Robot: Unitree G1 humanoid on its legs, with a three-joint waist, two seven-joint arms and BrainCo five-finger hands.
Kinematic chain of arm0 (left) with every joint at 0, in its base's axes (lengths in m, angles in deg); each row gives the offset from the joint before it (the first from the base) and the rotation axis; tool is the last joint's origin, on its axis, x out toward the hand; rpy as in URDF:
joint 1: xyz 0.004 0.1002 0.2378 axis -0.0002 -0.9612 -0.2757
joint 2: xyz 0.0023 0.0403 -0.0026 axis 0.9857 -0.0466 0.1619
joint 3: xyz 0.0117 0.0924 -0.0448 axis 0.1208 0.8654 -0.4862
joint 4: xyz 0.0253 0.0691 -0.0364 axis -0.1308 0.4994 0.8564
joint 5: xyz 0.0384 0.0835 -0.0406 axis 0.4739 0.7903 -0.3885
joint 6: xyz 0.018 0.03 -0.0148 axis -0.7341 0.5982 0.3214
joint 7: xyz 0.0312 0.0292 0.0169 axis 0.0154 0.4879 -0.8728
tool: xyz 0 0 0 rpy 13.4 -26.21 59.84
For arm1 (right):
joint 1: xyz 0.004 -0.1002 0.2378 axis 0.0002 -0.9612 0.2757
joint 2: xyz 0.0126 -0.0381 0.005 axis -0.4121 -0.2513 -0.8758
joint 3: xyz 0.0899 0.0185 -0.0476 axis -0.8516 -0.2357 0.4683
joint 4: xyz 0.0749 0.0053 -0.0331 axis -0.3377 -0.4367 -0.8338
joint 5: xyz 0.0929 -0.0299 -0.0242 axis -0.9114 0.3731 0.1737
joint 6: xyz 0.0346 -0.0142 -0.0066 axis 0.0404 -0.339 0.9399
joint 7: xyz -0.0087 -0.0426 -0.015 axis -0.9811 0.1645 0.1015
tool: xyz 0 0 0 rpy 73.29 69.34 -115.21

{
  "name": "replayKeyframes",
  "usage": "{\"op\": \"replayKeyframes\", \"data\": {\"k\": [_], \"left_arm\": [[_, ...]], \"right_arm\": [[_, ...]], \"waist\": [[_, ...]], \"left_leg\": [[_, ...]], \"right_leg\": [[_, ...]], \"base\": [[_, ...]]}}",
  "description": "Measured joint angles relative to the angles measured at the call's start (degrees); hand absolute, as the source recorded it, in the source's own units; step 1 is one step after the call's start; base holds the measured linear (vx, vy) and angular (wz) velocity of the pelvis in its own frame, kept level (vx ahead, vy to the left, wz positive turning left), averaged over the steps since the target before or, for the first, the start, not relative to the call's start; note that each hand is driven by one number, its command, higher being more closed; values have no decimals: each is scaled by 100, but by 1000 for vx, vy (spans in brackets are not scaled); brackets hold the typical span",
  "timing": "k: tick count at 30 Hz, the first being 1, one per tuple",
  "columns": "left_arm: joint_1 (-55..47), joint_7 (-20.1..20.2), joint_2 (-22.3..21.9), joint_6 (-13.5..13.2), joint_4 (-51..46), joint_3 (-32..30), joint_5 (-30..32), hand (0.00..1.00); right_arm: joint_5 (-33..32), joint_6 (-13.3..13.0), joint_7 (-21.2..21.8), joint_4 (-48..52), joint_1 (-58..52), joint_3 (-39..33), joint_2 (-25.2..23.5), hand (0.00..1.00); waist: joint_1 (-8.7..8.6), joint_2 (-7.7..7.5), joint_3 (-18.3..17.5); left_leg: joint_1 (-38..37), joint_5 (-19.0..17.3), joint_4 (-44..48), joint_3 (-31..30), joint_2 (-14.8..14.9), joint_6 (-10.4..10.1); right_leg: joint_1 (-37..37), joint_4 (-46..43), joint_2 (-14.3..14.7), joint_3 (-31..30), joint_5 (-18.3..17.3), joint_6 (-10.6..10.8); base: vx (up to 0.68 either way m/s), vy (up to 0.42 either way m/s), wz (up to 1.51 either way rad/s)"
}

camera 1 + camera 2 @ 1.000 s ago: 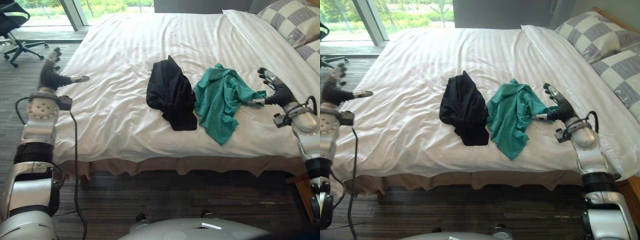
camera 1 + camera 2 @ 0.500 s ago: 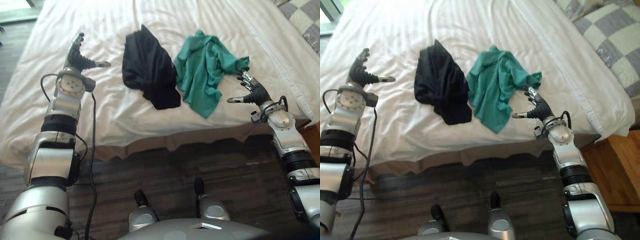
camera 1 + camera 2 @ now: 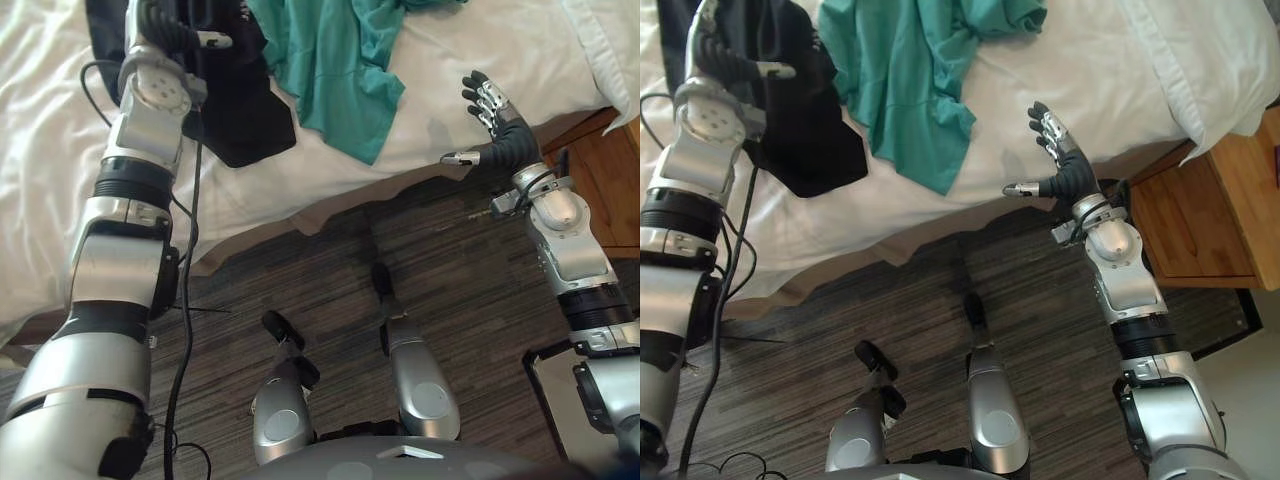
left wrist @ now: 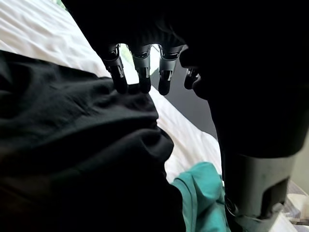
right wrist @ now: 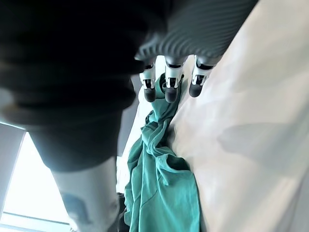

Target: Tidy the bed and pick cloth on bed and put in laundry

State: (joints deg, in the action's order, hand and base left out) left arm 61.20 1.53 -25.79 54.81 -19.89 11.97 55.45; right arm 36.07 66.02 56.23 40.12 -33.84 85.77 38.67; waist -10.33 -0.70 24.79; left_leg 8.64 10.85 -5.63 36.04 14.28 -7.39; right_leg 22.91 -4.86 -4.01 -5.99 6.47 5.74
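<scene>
Left hand (image 3: 725, 58): relaxed open over the black cloth (image 3: 245, 115), thumb stuck out sideways and holding nothing. The straight fingers (image 4: 140, 72) bring their dark tips to a raised fold of that cloth. Whether they touch it cannot be told.
Right hand (image 3: 500, 135): splayed open in the air by the bed's near edge. The fingers (image 5: 166, 87) are spread and the thumb is out. It grips nothing and is apart from the teal cloth (image 3: 335, 70).
Black cloth: lies on the bed on the robot's left. It is a soft, matte, crumpled heap with rounded folds. Its long axis runs from the far side of the bed toward the near edge, ending there in a blunt corner. Its side is just beside the teal cloth and seems to meet it.
Teal cloth: lies on the bed between the two hands, thin and wrinkled, bunched at its far end. Its long axis also runs far to near, and a flat pointed corner aims at the bed's near edge.
Sheet (image 3: 450, 60): white, creased, faintly striped, and under both cloths. It hangs over the bed's edge.
Nightstand (image 3: 1200, 210): smooth brown wood with a flat top, just beside the bed, on the robot's right.
Carpet (image 3: 330, 290): dark, with fine stripes, in front of the bed.
</scene>
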Motion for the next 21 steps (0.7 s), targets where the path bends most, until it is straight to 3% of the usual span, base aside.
{"op": "replayKeyframes", "data": {"k": [3,4,6,8,10,13,14,18,21], "left_arm": [[193,79,-101,303,17,97,96,0],[236,282,-167,605,58,115,115,0],[234,629,-240,959,180,135,227,0],[217,1037,-193,1389,99,189,827,0],[148,1389,-127,1638,-6,120,1004,0],[26,1433,-111,1665,-9,-55,988,0],[-18,1430,-103,1664,-9,-115,979,100],[-211,1491,-111,1660,-21,-722,959,100],[-439,1966,-47,1597,-96,-1198,1241,100]], "right_arm": [[-102,-11,-68,279,-8,-8,-1,0],[-101,-7,-71,353,-14,-9,-3,0],[-101,3,-67,445,-43,-18,-4,0],[-94,42,-41,737,-78,-153,-7,0],[-83,123,-1,890,-90,-277,-7,0],[-32,149,38,1070,-238,-375,-7,0],[-19,149,47,1179,-357,-488,-6,0],[32,153,71,1344,-603,-743,7,0],[32,159,122,1583,-808,-887,80,0]], "waist": [[-34,-14,7],[-48,-28,31],[-79,-42,43],[-114,-97,156],[-114,-59,182],[-144,-23,197],[-156,2,197],[-257,111,173],[-285,270,159]], "left_leg": [[232,-21,2,130,-30,-23],[288,-11,3,165,-30,-9],[343,-9,31,184,-31,-5],[466,-178,352,217,14,12],[511,-283,561,285,36,31],[512,-406,752,290,68,39],[537,-438,806,287,63,52],[546,-497,802,292,-39,140],[513,-509,788,284,-87,160]], "right_leg": [[458,-337,1,-97,-147,6],[580,-429,-1,-126,-184,7],[677,-518,2,-140,-228,10],[854,-793,-2,-189,-369,-4],[936,-987,-16,-251,-484,1],[973,-1207,-28,-252,-636,0],[1027,-1316,-47,-253,-696,11],[1158,-1604,-146,-274,-881,57],[1177,-1763,-206,-275,-986,61]], "base": [[-13,-50,-9],[-4,-56,-9],[15,-52,-4],[29,-62,-6],[46,-71,-8],[30,-48,0],[9,-39,6],[17,-46,6],[55,-51,6]]}}
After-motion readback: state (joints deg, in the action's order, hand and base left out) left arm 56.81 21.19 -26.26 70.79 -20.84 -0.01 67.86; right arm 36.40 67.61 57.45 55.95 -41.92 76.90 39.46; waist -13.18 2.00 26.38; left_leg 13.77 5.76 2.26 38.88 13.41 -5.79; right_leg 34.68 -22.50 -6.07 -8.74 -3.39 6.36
